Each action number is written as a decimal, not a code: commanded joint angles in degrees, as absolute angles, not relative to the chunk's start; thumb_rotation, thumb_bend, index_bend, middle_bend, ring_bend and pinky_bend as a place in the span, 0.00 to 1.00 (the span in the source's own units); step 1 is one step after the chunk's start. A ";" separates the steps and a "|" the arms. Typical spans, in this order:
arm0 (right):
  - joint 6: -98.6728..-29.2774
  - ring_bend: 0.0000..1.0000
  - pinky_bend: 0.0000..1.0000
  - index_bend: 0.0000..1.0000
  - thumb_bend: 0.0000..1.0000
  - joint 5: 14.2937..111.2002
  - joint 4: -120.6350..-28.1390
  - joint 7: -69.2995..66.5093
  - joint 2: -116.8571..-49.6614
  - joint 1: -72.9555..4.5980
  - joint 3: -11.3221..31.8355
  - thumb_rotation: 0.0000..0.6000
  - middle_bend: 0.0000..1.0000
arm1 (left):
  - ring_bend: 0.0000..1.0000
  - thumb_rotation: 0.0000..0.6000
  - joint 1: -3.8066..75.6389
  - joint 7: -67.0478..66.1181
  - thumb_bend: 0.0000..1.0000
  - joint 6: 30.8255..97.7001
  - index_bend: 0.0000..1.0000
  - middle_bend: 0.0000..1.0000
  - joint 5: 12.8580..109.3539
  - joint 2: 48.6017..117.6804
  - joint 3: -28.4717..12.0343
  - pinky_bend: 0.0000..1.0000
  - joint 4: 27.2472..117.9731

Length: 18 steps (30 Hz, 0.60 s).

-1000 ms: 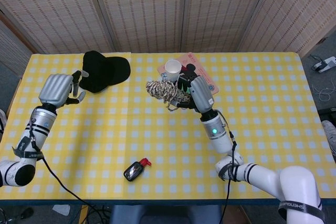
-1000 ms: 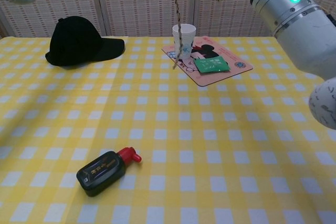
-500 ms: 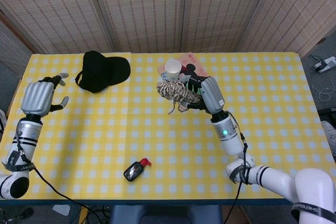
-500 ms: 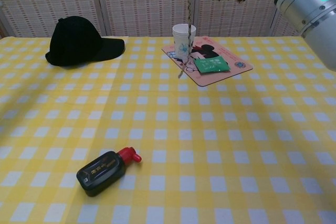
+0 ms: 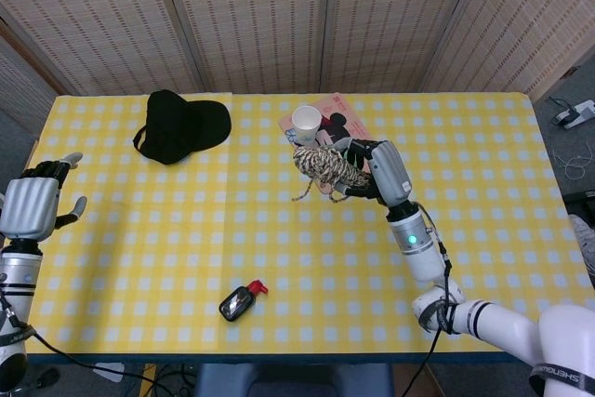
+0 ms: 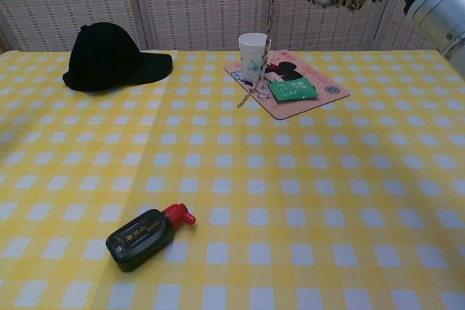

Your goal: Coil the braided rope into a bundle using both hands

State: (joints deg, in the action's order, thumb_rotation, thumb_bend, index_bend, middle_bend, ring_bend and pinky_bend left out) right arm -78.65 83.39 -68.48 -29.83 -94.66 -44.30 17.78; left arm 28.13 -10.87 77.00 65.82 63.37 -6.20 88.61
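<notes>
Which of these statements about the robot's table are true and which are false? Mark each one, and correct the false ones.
1. The right hand holds the rope bundle above the table. True.
2. The left hand also grips the rope. False: it is at the far left edge of the table, holding nothing, fingers apart.
3. A loose rope end hangs down from the bundle. True.
4. The cap lies on the pink mat. False: it lies on the cloth, well left of the mat.
5. The cup stands upright at the mat's edge. True.
6. The small black bottle has a blue cap. False: its cap is red.
</notes>
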 commanded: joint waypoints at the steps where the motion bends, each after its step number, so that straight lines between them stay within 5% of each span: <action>1: -78.43 0.63 0.69 0.87 0.36 83.46 -68.46 -30.16 -94.45 -44.01 17.56 1.00 0.68 | 0.26 1.00 25.71 -11.33 0.35 78.87 0.21 0.30 66.83 63.30 -5.12 0.33 89.12; 18: -77.64 0.63 0.69 0.87 0.37 83.95 -68.75 -31.34 -93.94 -42.89 17.02 1.00 0.68 | 0.26 1.00 16.28 -13.54 0.35 86.60 0.22 0.29 72.16 63.25 -2.51 0.30 93.41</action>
